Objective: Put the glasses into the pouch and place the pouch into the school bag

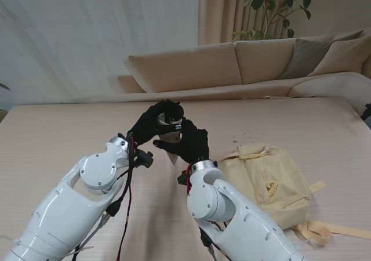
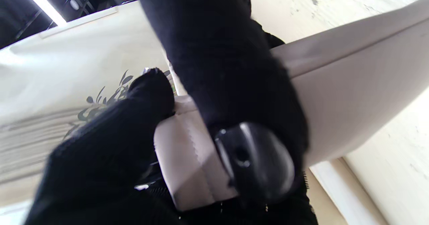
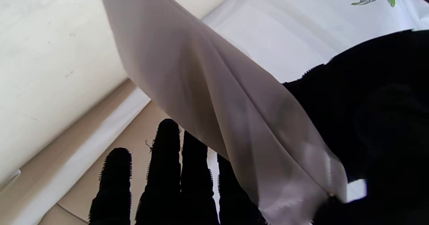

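Hanging between two black-gloved hands, a pale fabric pouch (image 1: 169, 140) is being held up over the middle of the bench (image 1: 52, 133), clear of its surface. The left hand (image 1: 152, 122) is closing on the pouch's upper edge; in the left wrist view the thumb and fingers (image 2: 134, 114) are pinching the stitched cloth. How far the glasses are sitting inside the pouch cannot be told. The right hand (image 1: 188, 145) is still open around the pouch on the nearer side, and in the right wrist view the cloth (image 3: 214, 118) is draping across the hand while several fingers (image 3: 166, 171) are pointing out straight beside it, so that hand is not yet doing the holding. A yellow school bag (image 1: 269, 182) is lying flat on the bench to the right of the hands, near the right forearm, its straps trailing toward the near right corner. Beyond the far edge of the bench, a beige sofa (image 1: 232, 66) is standing before light curtains, with a leafy plant (image 1: 278, 6) rising behind it.
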